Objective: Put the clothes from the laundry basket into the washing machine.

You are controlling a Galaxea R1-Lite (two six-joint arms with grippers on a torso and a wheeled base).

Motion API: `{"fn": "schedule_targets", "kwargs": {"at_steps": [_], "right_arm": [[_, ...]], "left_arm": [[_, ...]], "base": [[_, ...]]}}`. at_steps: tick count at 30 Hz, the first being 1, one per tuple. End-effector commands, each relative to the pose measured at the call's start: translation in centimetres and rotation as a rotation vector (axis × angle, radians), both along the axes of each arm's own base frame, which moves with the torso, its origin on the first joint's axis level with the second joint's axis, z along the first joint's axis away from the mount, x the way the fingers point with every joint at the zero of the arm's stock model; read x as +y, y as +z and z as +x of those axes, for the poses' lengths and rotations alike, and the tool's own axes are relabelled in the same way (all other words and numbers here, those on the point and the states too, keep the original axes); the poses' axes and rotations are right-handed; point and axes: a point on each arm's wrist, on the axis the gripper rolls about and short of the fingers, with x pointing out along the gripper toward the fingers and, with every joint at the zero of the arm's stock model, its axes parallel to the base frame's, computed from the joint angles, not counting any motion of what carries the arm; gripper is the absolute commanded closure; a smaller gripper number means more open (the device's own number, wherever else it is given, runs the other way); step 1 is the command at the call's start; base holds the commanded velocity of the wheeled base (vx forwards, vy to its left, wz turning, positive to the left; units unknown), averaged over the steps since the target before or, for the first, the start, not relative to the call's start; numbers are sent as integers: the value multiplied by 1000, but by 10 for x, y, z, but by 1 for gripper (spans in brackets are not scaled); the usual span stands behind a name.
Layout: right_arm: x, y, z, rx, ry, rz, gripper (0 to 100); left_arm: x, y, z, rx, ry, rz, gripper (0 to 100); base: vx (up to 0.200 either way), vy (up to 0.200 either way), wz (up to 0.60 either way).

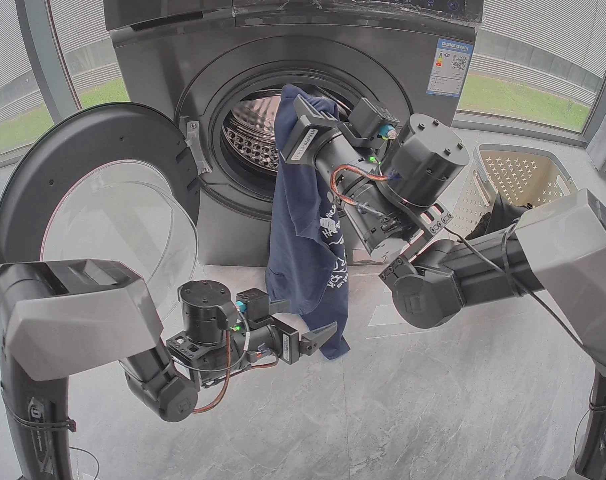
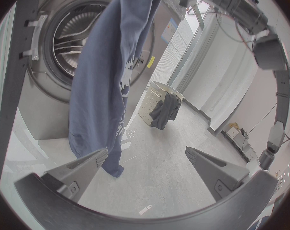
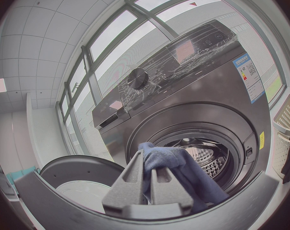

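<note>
Nearest, the left gripper (image 1: 309, 319) is hovering low over the floor (image 1: 416, 401) with its fingers spread apart and holding nothing. It is pointing at the bottom hem of the navy T-shirt (image 1: 303, 235). The shirt is hanging in a long, limp drape, and its hem is dangling near the floor, just beside those spread fingers. It is looking light and soft, with no stiffness of its own, so it is likely going to sag, swing and catch on the opening's rim rather than go in cleanly.

Higher and farther, the right gripper (image 1: 296, 120) is pinching a bunched fold at the shirt's top, its fingers clamped on the cloth. It is holding that fold right in front of the drum (image 1: 253, 138) of the washing machine (image 1: 396, 61), whose door (image 1: 96, 161) is standing open to the left. The trailing cloth is probably calling for a second hold on the loose lower half, gathered as a thick bunch.

Far right, the laundry basket (image 1: 516, 175) is carrying a dark garment (image 1: 499, 216) draped over its rim.
</note>
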Motion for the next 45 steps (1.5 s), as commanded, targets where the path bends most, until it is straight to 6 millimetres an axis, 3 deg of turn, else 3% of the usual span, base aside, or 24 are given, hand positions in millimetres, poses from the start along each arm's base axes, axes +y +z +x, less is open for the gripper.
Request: {"fn": "schedule_targets", "kwargs": {"at_steps": [1, 19, 27, 45], "right_arm": [[2, 5, -5, -13, 2, 21, 100], [0, 11, -6, -39, 1, 56, 100], [-1, 10, -6, -49, -1, 64, 100], [-3, 8, -3, -52, -8, 67, 100]], "left_arm": [[-16, -27, 10, 25, -7, 16, 0], [-52, -35, 72, -78, 113, -67, 0], [-51, -37, 93, -128, 231, -91, 0], [-32, -35, 105, -148, 355, -92, 0]], "base": [[0, 0, 0], [0, 0, 0], [0, 0, 0], [0, 0, 0]]}}
